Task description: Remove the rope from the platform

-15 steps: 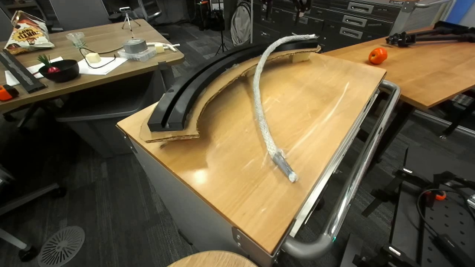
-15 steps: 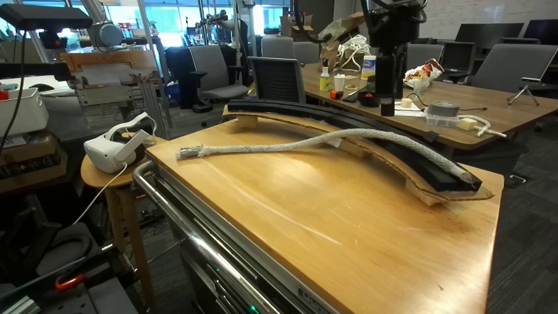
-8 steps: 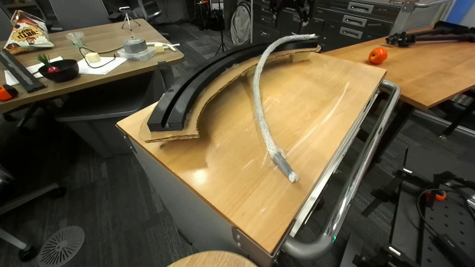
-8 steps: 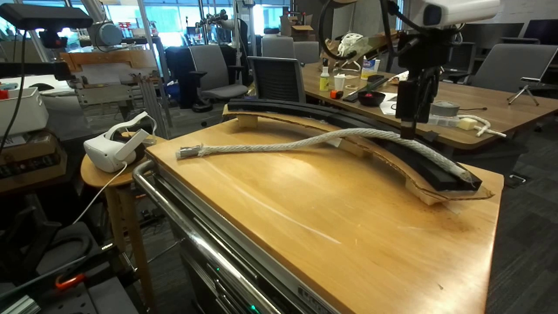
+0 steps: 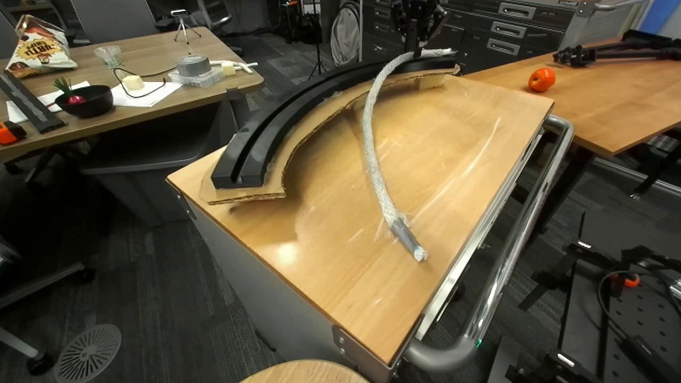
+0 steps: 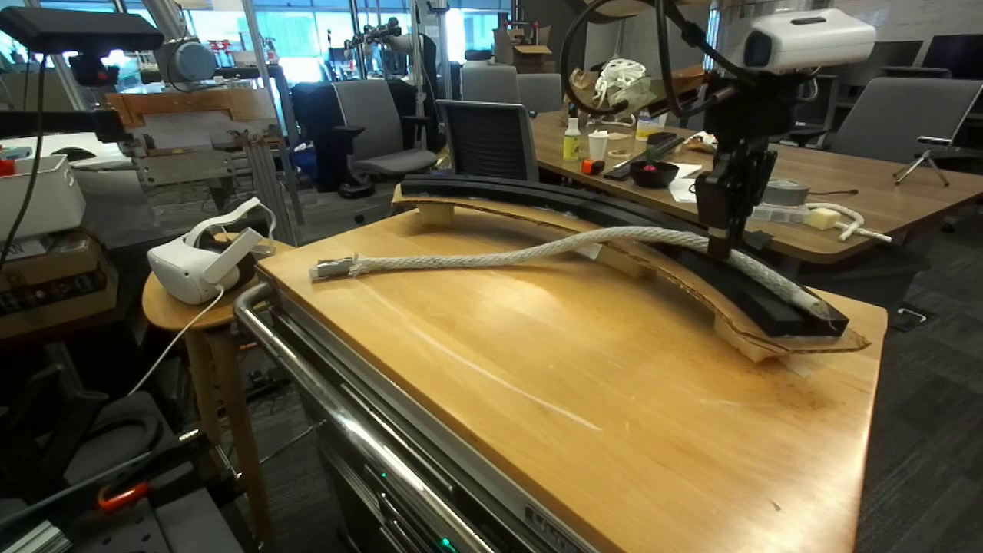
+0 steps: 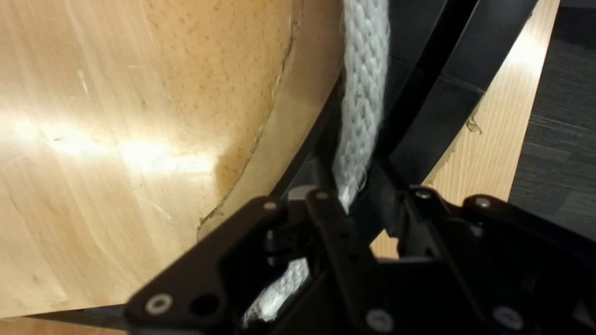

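The pale rope point(image 5: 368, 127) lies with one end over the far stretch of the black curved platform point(image 5: 258, 159) and the rest across the wooden tabletop. Its silvery tip point(image 6: 333, 267) rests on the wood near the metal rail. In the wrist view the braided rope point(image 7: 365, 70) lies over the platform's track point(image 7: 430, 111) and runs between my fingers, close on both its sides. My gripper point(image 7: 351, 174) points down and is closing on the rope, a short way from its plain end point(image 7: 279, 291). That same gripper point(image 6: 720, 247) shows over the platform, partly hiding the rope.
Beneath the platform is a cardboard base point(image 5: 274, 189) raised on small blocks. A metal rail point(image 5: 511, 255) runs along one tabletop edge. A white headset point(image 6: 192, 265) sits on a stool. Behind the platform stands another table point(image 6: 883, 180) with a bowl, tape and bottles.
My gripper has come sideways and down from above the platform onto the rope, and its jaws are closing around it. The rope and platform look unmoved.
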You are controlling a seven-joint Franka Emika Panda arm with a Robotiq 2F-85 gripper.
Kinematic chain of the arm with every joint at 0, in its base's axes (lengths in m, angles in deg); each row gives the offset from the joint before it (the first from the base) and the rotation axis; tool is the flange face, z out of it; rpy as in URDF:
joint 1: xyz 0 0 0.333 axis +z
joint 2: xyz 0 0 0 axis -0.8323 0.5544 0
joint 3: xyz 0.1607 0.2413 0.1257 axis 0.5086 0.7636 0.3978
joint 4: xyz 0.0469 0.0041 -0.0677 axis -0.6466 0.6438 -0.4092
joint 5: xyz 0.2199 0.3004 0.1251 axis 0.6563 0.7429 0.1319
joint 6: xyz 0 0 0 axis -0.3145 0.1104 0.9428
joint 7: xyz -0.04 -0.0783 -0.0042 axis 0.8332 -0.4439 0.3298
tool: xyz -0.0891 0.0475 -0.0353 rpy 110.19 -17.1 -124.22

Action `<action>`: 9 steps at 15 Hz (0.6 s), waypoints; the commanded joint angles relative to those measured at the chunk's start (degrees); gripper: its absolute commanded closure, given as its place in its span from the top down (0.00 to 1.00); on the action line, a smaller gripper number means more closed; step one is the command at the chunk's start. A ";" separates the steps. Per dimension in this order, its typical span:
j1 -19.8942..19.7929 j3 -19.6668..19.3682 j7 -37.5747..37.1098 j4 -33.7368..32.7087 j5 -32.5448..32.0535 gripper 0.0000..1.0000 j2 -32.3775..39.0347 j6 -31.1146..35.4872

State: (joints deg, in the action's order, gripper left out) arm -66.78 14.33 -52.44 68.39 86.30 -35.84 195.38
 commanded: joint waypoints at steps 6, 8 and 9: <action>2.97 -3.23 -12.86 4.15 -3.26 0.02 -4.11 0.33; 3.68 -4.54 -16.92 7.79 -5.22 0.02 -6.85 -0.94; 4.19 -5.28 -19.09 10.22 -6.74 0.02 -8.21 -1.23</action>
State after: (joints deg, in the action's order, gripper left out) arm -64.85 11.68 -65.21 71.20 83.23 -38.13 194.95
